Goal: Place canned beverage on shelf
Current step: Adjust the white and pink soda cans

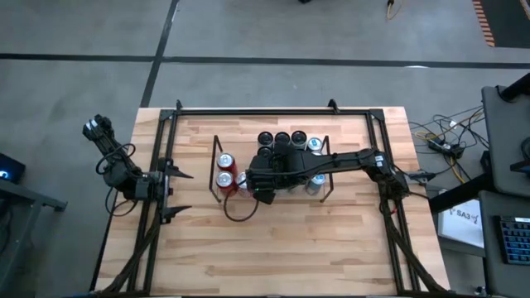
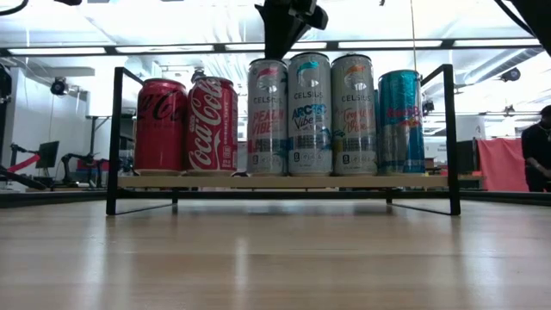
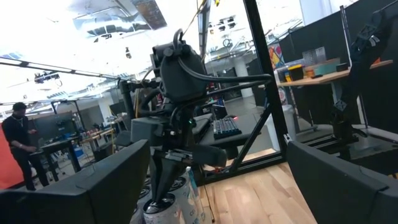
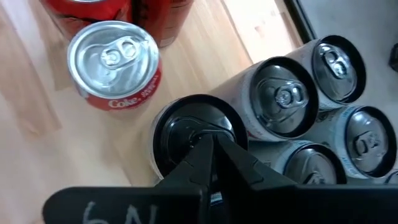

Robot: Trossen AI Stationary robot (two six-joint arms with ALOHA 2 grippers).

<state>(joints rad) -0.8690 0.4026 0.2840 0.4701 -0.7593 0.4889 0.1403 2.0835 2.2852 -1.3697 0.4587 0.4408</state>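
The shelf (image 2: pixel 284 182), a low rack with black wire ends and a light wood base, stands mid-table (image 1: pixel 217 178) with several cans upright on their bottoms: red Coke cans (image 2: pixel 186 125), pale Celsius cans (image 2: pixel 309 114) and blue cans (image 2: pixel 400 120). My right gripper (image 4: pixel 210 142) is shut, its tips over the black lid of the leftmost Celsius can (image 4: pixel 186 134) (image 2: pixel 268 116). It comes down from above (image 2: pixel 277 52) (image 1: pixel 258 189). My left gripper (image 1: pixel 180 192) waits open at the table's left edge, holding nothing. My right gripper's shut fingertips (image 4: pixel 200 146) stand at the black lid (image 4: pixel 177 127) of the leftmost Celsius can, slanting down from above and from the table's right. Whether they touch the lid, I cannot tell. The can stands upright on the shelf's wood base.
A Coke can with a silver lid (image 4: pixel 113 53) stands close beside the black-lidded one, and more Celsius cans (image 4: pixel 283 96) crowd its other side. The black tubular frame (image 1: pixel 273 110) runs around the table. Bare wood (image 1: pixel 290 248) lies on the near side of the shelf.
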